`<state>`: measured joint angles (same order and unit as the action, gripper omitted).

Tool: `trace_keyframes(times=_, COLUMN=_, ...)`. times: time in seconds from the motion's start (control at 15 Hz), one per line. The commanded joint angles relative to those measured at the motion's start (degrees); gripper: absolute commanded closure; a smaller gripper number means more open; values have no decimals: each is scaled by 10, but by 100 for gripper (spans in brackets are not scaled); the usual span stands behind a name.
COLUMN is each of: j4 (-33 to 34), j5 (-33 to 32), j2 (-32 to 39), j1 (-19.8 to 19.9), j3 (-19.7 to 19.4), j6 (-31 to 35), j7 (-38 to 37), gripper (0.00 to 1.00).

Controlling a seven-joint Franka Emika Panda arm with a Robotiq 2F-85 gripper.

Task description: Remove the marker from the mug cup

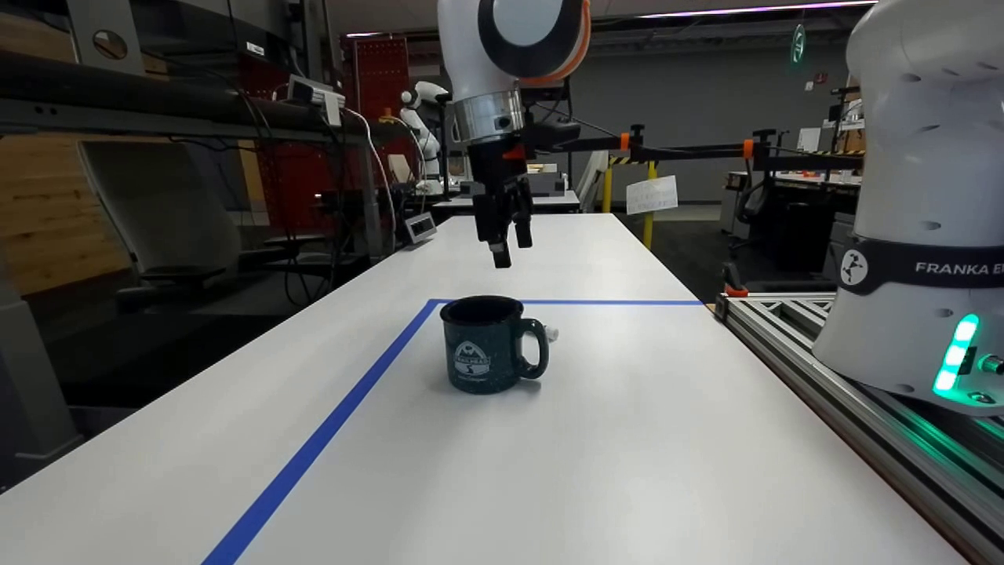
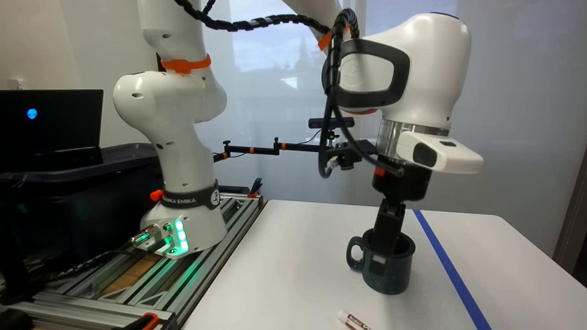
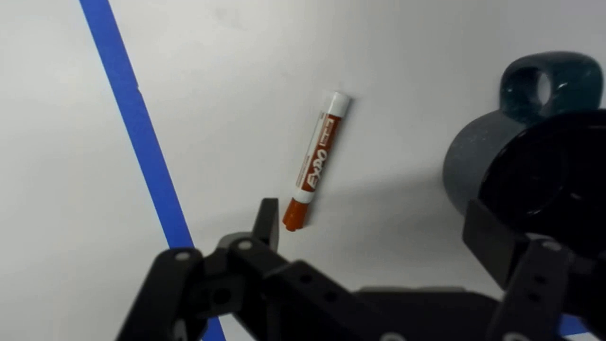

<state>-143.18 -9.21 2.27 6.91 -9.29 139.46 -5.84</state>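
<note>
The dark mug cup point(image 1: 480, 353) stands upright on the white table, with a pale logo on its side and a loop handle. It also shows in an exterior view point(image 2: 398, 277) and at the right of the wrist view point(image 3: 466, 156). The marker point(image 3: 318, 156), white with an orange-red label and cap, lies on the table beside the mug, apart from it. Part of it shows in an exterior view point(image 2: 352, 320); its white end point(image 1: 552, 334) peeks out behind the handle. My gripper point(image 3: 372, 222) is open and empty, above the table. One finger appears near the marker's cap, the other over the mug's edge.
Blue tape lines point(image 3: 147, 137) mark the white table point(image 1: 596, 471). The arm's base point(image 2: 185, 224) stands on a metal frame point(image 2: 238, 229) along the table's edge. A small display box point(image 1: 420, 227) sits at the table's far edge. A dark bin point(image 2: 78, 215) stands beside the base.
</note>
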Motion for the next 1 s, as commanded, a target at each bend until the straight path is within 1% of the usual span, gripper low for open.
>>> trace_keyframes(times=0.0, j4=-22, j5=-41, j2=-64, j1=-15, j3=24, j6=-39, j7=16, gripper=0)
trace_keyframes(times=0.2, j4=-20, j5=-41, j2=-81, j1=-25, j3=45, j6=-54, j7=37, gripper=0)
trace_keyframes(times=0.4, j4=-18, j5=-33, j2=-88, j1=-31, j3=58, j6=-59, j7=50, gripper=0)
trace_keyframes(times=0.53, j4=-18, j5=-16, j2=-87, j1=-33, j3=60, j6=-56, j7=56, gripper=0)
trace_keyframes(times=0.6, j4=-5, j5=-26, j2=-65, j1=-30, j3=60, j6=-47, j7=42, gripper=0)
trace_keyframes(times=0.93, j4=-6, j5=-25, j2=-65, j1=-30, j3=60, j6=-47, j7=46, gripper=0)
